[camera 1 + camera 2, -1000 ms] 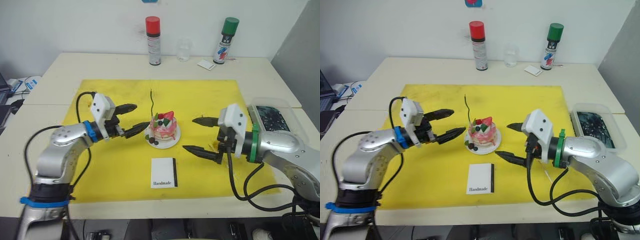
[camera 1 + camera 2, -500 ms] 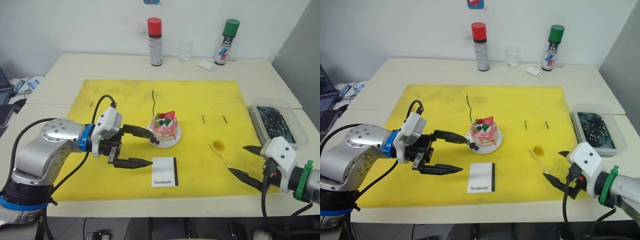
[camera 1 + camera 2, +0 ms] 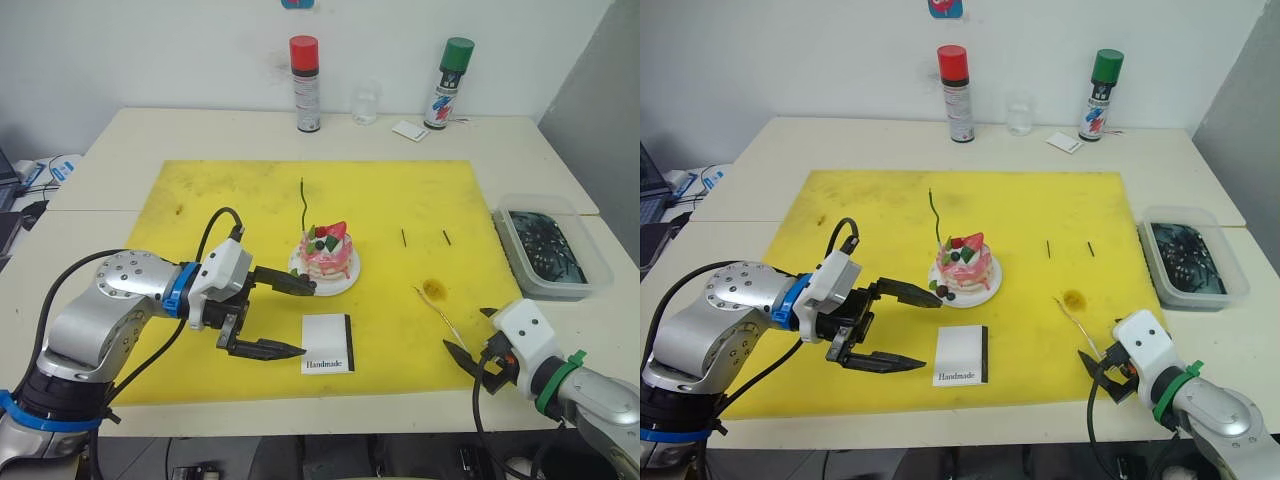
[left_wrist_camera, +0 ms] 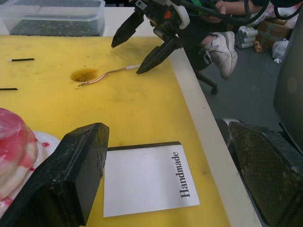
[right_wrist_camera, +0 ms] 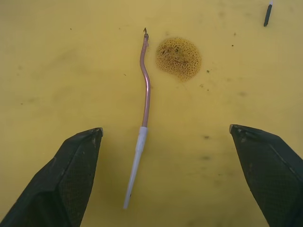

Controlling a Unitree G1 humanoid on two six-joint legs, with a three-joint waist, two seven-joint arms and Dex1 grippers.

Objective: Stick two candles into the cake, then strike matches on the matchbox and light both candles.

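Yellow mat (image 3: 200, 200) is covering the desk (image 3: 150, 130), where the cake (image 3: 325, 255) is holding one candle (image 3: 303, 200); both grippers, left (image 3: 290, 318) near the matchbox (image 3: 328, 344) and right (image 3: 1102, 368) over the other candle (image 5: 142, 137), are hovering, jaws wide.

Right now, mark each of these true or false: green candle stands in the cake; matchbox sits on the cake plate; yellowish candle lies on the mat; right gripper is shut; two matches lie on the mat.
1. The thin green candle stands in the pink-and-white cake: true.
2. The white "Handmade" matchbox sits on the cake plate: false, it lies on the yellow mat.
3. The yellowish wavy candle lies on the mat: true.
4. The right gripper is shut: false, open.
5. Two short dark matches lie on the mat: true.
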